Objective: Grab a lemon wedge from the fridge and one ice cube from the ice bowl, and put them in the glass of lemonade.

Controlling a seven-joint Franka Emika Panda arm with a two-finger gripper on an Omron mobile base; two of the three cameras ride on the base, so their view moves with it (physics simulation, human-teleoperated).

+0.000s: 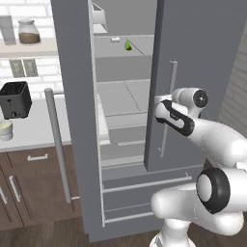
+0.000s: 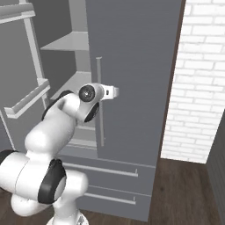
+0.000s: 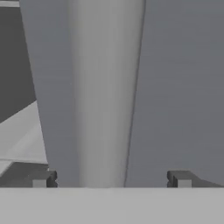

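Note:
The grey fridge (image 1: pixel 202 48) has its left door (image 1: pixel 72 96) swung open and its right door shut. On an upper shelf inside lies the small yellow-green lemon wedge (image 1: pixel 128 46). My gripper (image 3: pixel 111 179) is open, right up against the right door's vertical bar handle (image 3: pixel 105 96), which runs between the two fingertips (image 3: pixel 41 179) without being clamped. That handle (image 1: pixel 171 96) also appears beside my wrist from the left base view. The glass of lemonade (image 1: pixel 5 130), a cream cup, sits on the counter at far left. The ice bowl and ice cube are out of view.
A black toaster (image 1: pixel 15 99) stands on the counter (image 1: pixel 38 130), with a jar (image 1: pixel 29 31) on the shelf above. Brown cabinets (image 1: pixel 34 183) lie below. The fridge drawers (image 1: pixel 144 193) sit under the doors. A white brick wall (image 2: pixel 197 88) flanks the fridge's right side.

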